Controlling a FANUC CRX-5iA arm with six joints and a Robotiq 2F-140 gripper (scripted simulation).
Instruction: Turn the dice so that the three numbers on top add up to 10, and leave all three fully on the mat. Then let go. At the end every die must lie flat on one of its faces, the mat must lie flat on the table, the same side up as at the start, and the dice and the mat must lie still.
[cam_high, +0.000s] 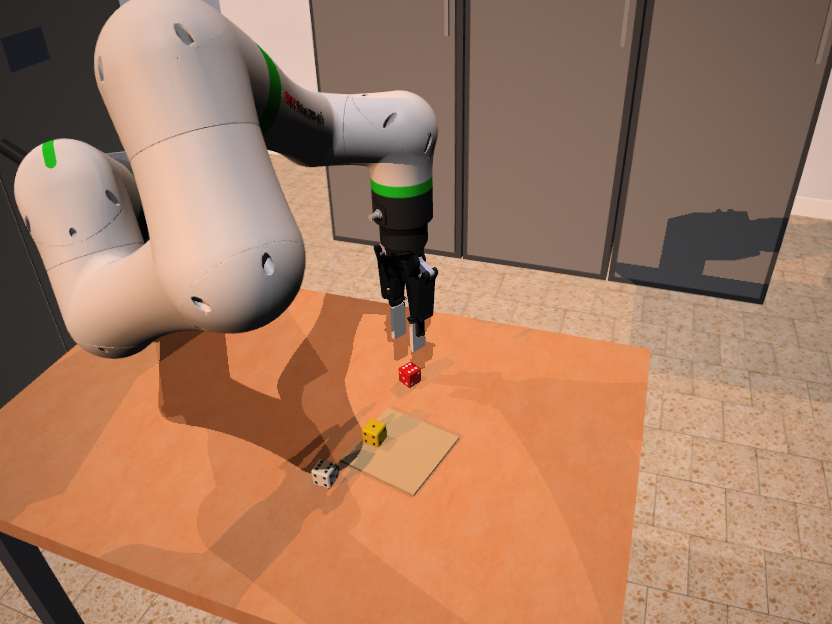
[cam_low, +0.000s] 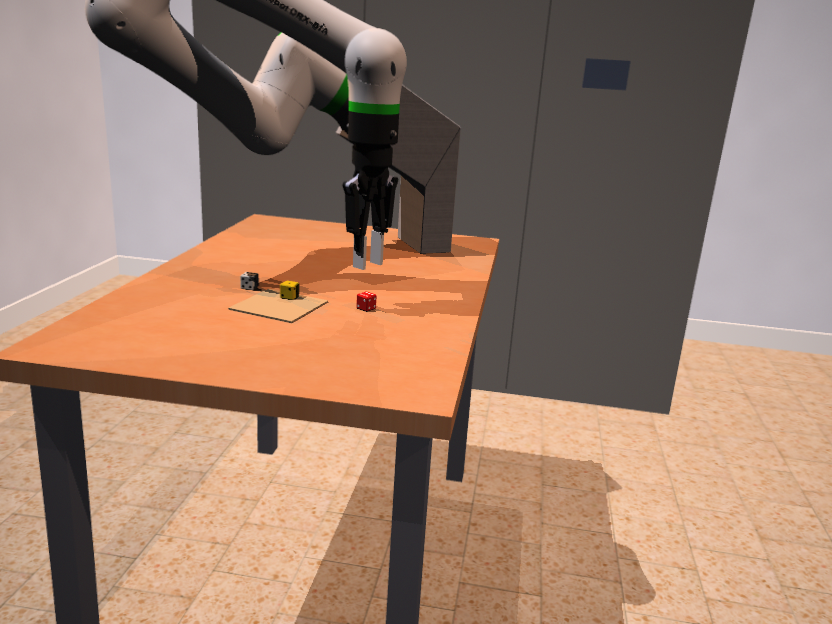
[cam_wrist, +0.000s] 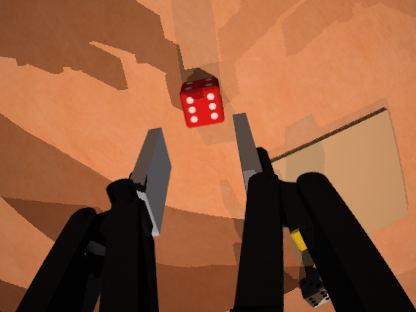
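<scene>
The red die lies on the bare table, off the mat, with six pips up in the wrist view. My gripper hangs a little above it, pointing straight down. Its fingers are narrowed to a gap slightly wider than the die and hold nothing. The yellow die sits on the tan mat at its back-left edge. The white die lies on the table just off the mat's left corner. The exterior view shows the red die, the yellow die and the white die.
A dark grey box stands at the table's back edge, behind the gripper. Tall cabinets stand beyond the table. The arm's large links hang over the table's left side.
</scene>
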